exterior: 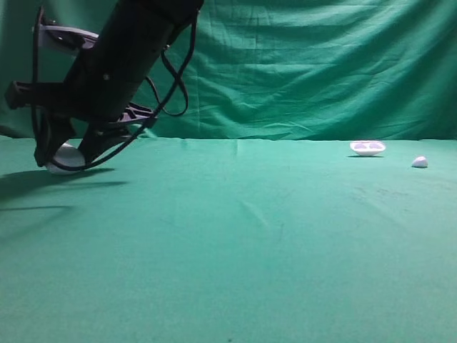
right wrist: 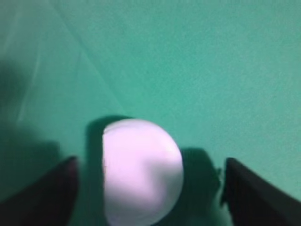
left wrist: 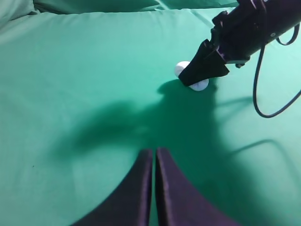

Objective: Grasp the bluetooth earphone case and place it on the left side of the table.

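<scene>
The white, rounded bluetooth earphone case (exterior: 66, 158) lies on the green table (exterior: 250, 236) at the far left. My right gripper (exterior: 64, 151) has reached across to it and stands open around the case. In the right wrist view the case (right wrist: 141, 169) sits between the two dark fingers (right wrist: 254, 193) with a gap on each side. The left wrist view shows the case (left wrist: 200, 85) partly hidden under the right gripper (left wrist: 195, 77). My left gripper (left wrist: 154, 153) is shut and empty, low over the cloth, some way from the case.
A shallow white dish (exterior: 367, 148) and a tiny white blob (exterior: 420, 162) lie at the far right of the table. Black cables (exterior: 175, 86) hang from the right arm. The green backdrop (exterior: 321, 64) hangs behind.
</scene>
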Motion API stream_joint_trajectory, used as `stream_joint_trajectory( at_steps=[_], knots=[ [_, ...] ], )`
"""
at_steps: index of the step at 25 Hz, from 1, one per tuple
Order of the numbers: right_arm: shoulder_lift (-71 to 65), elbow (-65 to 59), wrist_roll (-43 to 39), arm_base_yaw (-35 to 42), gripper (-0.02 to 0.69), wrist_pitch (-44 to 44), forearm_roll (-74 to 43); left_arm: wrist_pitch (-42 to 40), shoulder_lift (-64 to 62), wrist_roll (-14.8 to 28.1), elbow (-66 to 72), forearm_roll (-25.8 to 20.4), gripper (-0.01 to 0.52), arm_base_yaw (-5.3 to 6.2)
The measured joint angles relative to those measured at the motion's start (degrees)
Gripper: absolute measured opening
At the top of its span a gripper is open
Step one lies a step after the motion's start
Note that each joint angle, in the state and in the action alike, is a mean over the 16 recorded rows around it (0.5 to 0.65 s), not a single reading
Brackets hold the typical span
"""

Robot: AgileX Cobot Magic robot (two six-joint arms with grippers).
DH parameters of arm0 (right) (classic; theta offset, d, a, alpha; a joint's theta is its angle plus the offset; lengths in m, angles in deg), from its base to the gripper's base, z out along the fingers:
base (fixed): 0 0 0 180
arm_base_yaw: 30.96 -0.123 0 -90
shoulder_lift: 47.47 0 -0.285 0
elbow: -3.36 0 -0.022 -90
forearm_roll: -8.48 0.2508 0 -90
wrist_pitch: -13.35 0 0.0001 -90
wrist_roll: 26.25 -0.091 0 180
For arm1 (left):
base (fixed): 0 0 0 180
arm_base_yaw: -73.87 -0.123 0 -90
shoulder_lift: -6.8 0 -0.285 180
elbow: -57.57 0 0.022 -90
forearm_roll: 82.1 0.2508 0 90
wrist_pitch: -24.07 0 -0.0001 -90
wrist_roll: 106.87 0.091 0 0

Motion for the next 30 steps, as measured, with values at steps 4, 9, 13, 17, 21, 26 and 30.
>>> stream_joint_trajectory(
  at_steps=[4,9,13,17,21,26,30],
  knots=[
    [5.45,0.06,-0.59,0.00,0.467,6.01,-3.18,0.00,0.00,0.00,0.00,0.00,0.000,0.00],
    [13.26,0.06,-3.58,0.01,0.278,15.87,-8.19,0.00,0.00,0.00,0.00,0.00,0.000,0.00],
    [19.41,-0.90,-7.48,0.03,0.121,23.00,-11.78,0.00,0.00,0.00,0.00,0.00,0.000,0.00],
    [26.02,-4.31,-12.65,0.06,0.021,27.74,-15.70,0.00,0.00,0.00,0.00,0.00,0.000,0.00],
    [33.76,-10.91,-18.72,0.13,0.000,29.61,-20.07,0.00,0.00,0.00,0.00,0.00,0.000,0.00],
    [45.56,-22.94,-25.34,0.25,0.000,29.87,-24.63,0.00,0.00,0.00,0.00,0.00,0.000,0.00],
    [56.53,-34.70,-30.04,0.34,0.000,28.70,-27.51,0.00,0.00,0.00,0.00,0.00,0.000,0.00]
  ],
)
